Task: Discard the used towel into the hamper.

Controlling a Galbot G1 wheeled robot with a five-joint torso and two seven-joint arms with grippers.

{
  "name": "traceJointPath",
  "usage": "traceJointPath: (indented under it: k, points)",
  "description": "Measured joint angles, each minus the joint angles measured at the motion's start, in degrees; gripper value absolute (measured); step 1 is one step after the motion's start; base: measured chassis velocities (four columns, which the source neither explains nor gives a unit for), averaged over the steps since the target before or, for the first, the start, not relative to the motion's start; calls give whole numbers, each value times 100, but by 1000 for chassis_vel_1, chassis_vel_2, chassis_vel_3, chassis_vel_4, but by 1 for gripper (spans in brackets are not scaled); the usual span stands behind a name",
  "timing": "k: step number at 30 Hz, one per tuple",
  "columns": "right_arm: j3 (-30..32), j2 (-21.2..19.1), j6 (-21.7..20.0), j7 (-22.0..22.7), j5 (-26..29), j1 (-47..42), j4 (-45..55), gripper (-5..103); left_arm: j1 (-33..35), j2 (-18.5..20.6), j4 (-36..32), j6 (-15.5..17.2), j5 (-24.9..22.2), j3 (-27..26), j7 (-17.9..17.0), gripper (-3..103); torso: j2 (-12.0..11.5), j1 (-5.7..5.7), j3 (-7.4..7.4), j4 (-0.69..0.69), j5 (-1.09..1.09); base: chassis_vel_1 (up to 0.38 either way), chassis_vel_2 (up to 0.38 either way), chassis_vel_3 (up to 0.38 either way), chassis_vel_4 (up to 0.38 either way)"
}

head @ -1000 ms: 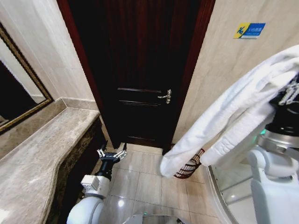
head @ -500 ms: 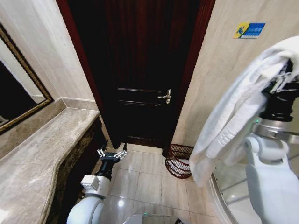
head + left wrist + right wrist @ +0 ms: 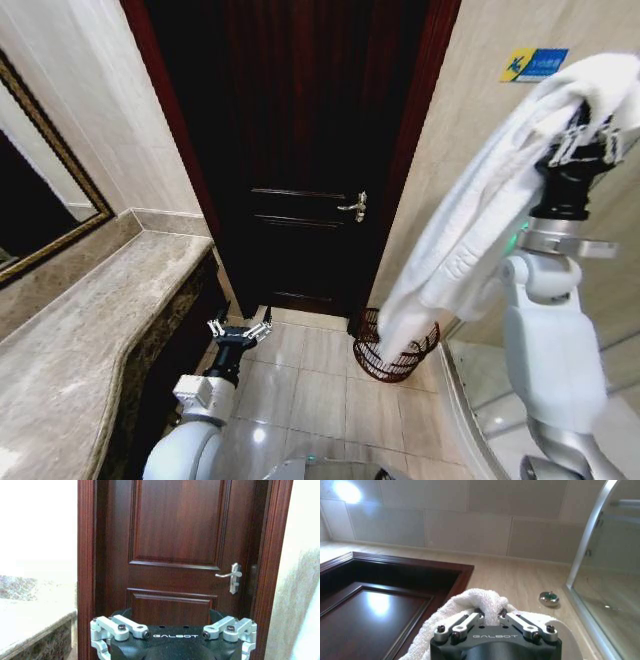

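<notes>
Right gripper (image 3: pixel 585 125) upper right, clamped on towel (image 3: pixel 470 230), held high so tail hangs over hamper (image 3: pixel 385 362) lower centre. Left gripper (image 3: pixel 238 330) lower left, fingers apart, idle.

We are holding our right arm raised high and nearly upright, forearm pointing up, with the right tool (image 3: pixel 585 135) at the top, its fingers (image 3: pixel 476 615) pinched together on the white towel (image 3: pixel 480 220) draped over it. We are keeping our left arm low near the floor, the left tool (image 3: pixel 238 330) pointing forward with its fingers (image 3: pixel 122 627) spread apart.
</notes>
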Motion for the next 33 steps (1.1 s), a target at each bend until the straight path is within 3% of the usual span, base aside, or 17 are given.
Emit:
traceJointPath:
  k: [33]
  points:
    - [-99, 217, 338, -206, -131, 502, -1032, 11, 0, 0, 0, 0, 0, 0, 0, 100, 1, 0, -1, -1, 1, 0, 0, 0, 0]
